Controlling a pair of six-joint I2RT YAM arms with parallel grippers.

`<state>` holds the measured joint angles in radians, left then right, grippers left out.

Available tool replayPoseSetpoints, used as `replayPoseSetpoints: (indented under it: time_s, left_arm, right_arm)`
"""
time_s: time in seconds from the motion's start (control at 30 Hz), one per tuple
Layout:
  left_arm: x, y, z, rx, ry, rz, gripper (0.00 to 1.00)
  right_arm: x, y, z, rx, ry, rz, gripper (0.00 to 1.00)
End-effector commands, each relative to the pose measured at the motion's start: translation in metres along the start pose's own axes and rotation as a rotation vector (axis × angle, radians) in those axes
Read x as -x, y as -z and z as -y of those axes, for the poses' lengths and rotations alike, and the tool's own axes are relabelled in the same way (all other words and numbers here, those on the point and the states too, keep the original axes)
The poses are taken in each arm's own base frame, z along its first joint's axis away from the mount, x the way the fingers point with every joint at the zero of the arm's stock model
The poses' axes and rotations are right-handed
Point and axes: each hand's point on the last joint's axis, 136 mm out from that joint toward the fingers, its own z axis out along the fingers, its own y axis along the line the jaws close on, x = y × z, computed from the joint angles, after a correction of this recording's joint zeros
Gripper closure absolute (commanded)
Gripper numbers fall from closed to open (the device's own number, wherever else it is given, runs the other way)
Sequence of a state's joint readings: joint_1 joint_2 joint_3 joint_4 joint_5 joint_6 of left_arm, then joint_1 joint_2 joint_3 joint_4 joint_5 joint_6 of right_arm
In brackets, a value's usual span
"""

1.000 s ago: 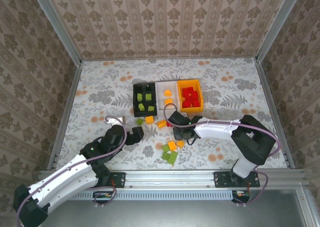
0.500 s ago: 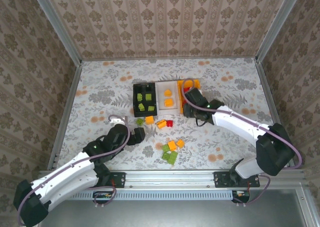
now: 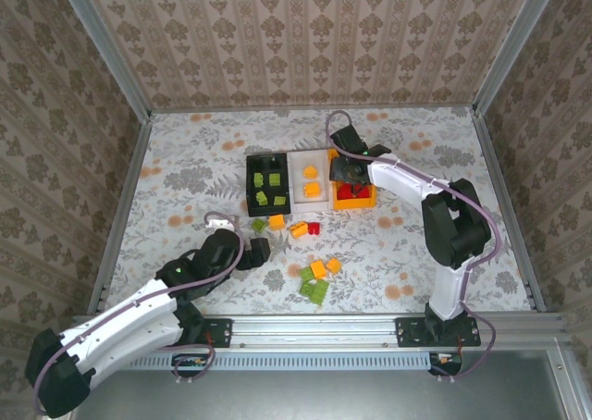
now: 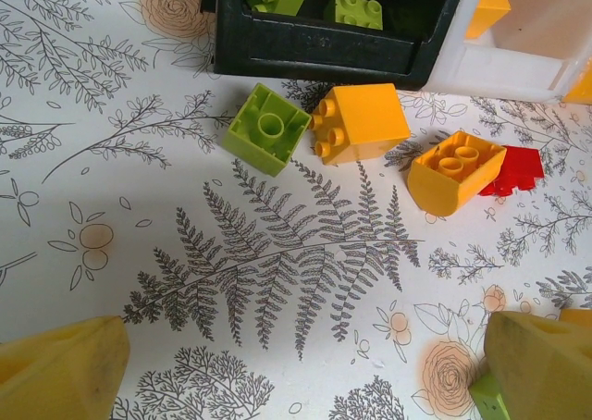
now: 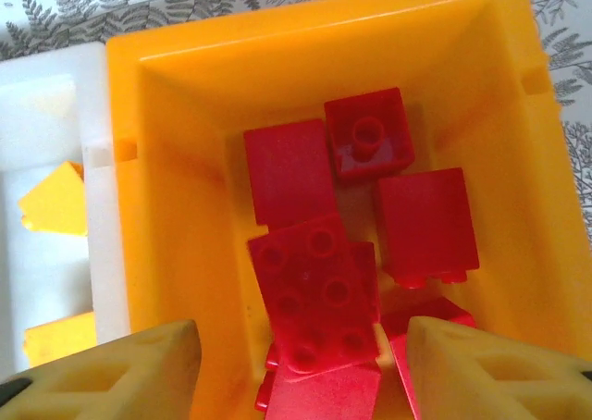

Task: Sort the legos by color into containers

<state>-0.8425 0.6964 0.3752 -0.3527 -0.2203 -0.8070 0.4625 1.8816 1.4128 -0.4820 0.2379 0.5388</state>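
Observation:
My right gripper (image 3: 344, 170) hangs over the orange container (image 3: 368, 199), open. Below its spread fingers (image 5: 139, 374) a red lego (image 5: 314, 295) lies tilted on several other red legos inside the orange container (image 5: 166, 161), free of both pads. My left gripper (image 3: 255, 252) is open low over the table, nothing between its fingers (image 4: 65, 374). Just ahead of it lie a green lego (image 4: 266, 129), two orange-yellow legos (image 4: 361, 122) (image 4: 455, 170) and a red lego (image 4: 513, 172), close to the black container (image 4: 324, 55). The black container (image 3: 250, 184) holds green legos, the white one (image 3: 301, 184) yellow ones.
A cluster of green and orange-yellow legos (image 3: 317, 277) lies on the floral table between the two arms. The right arm's forearm stretches across the right side of the table. Wallpapered walls and metal rails close the table on three sides.
The right gripper travelled from the table's middle up to the orange container and opened, letting a red lego go into it. The left gripper stayed about where it was, still open.

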Motion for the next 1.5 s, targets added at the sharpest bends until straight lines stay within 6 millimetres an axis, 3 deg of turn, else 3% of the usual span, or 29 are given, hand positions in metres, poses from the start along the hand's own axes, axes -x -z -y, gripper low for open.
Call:
replayPoseSetpoints:
  time_s: [0.0,0.17,0.37,0.53,0.63,0.8,1.03,1.47]
  left_arm:
    - [0.011,0.007,0.007,-0.019,-0.023,0.021,0.0]
    - [0.013,0.009,0.005,-0.018,-0.018,0.033,0.0]
    - [0.015,0.011,0.003,-0.017,-0.011,0.042,0.0]
    - [0.013,0.011,-0.001,-0.01,0.0,0.043,0.0]
    - [0.011,0.009,-0.004,-0.009,0.009,0.041,0.0]
    - [0.009,0.007,-0.007,-0.005,0.021,0.037,0.0]
    - [0.008,0.006,-0.01,0.001,0.035,0.031,0.0]
    - [0.007,0.007,-0.012,0.003,0.041,0.029,0.0]
  right_arm:
    - [0.016,0.024,-0.002,0.015,0.001,0.043,0.31]
    - [-0.013,0.056,-0.013,0.106,0.029,0.04,0.25]
    - [-0.095,0.082,-0.021,0.18,0.161,-0.041,0.25]
    - [-0.159,0.101,-0.011,0.223,0.3,-0.122,0.31]
    - [-0.195,0.107,-0.006,0.251,0.359,-0.194,0.31]
    - [-0.23,0.101,-0.003,0.228,0.445,-0.236,0.29]
    - [-0.246,0.086,-0.016,0.212,0.508,-0.244,0.3]
    - [-0.245,0.055,-0.016,0.142,0.506,-0.244,0.39]
